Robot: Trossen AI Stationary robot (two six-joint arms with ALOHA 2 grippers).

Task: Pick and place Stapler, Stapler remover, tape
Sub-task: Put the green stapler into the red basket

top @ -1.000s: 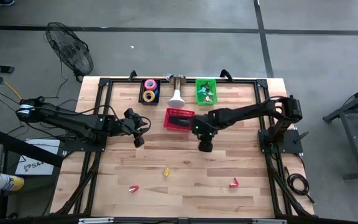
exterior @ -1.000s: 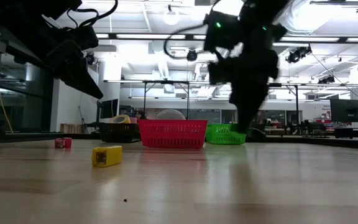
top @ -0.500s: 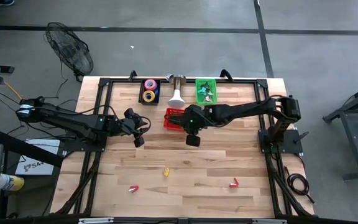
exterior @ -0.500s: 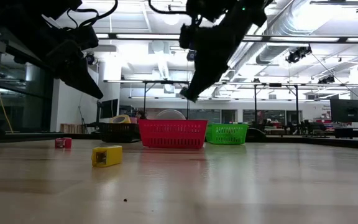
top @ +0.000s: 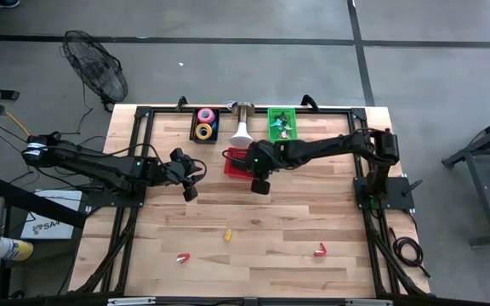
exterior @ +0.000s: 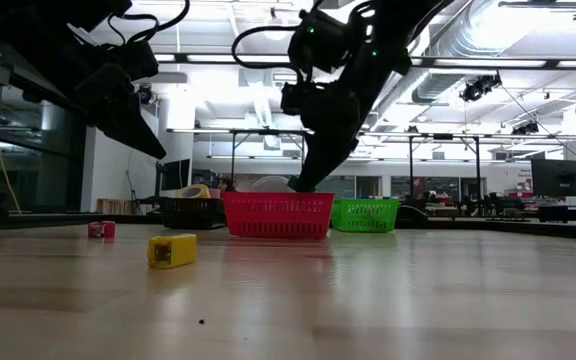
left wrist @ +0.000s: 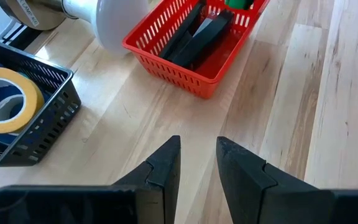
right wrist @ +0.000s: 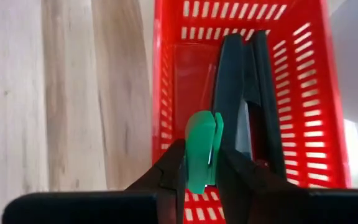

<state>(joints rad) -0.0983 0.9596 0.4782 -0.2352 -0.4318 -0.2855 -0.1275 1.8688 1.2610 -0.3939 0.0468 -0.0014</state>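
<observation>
A stapler [right wrist: 244,93] lies in the basket [top: 238,167]; the tape bin [top: 204,124] sits behind-left of the basket, the lamp [top: 242,132] just behind.

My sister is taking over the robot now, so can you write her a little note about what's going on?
Right gripper: shut on a small green stapler, held over the red basket, which already holds a black stapler.
Left gripper: slightly open, holding nothing, waiting above the table left of the baskets.
Tape rolls sit in the black basket; the green basket holds small pieces.
Left: drop the green stapler, then collect the yellow and two red pieces off the table.
</observation>
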